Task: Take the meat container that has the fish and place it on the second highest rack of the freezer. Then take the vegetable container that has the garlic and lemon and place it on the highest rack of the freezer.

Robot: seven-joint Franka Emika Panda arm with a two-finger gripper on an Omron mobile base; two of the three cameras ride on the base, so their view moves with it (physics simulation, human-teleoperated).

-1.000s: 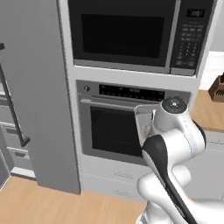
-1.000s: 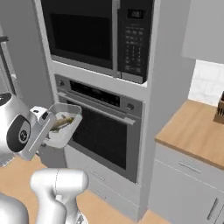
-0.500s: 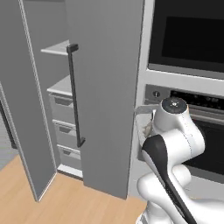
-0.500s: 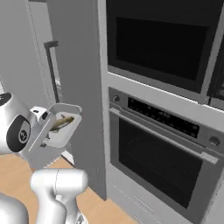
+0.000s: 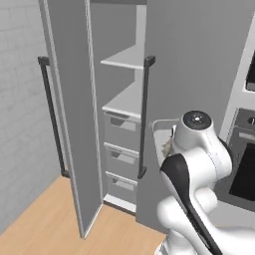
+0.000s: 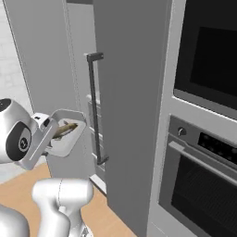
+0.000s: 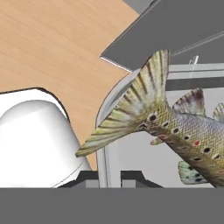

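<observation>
Beside the open freezer, hand clamped on meat container rim, fish inside

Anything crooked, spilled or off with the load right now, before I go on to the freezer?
Nothing spilled. The container is clamped by its rim in the end effector and rides about level, with the fish inside. The freezer door stands open, showing shelves and drawers.

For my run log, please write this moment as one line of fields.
phase: carry | held: fish container | fingers: shut on its rim | freezer door: open | container on rack: not yet
</observation>
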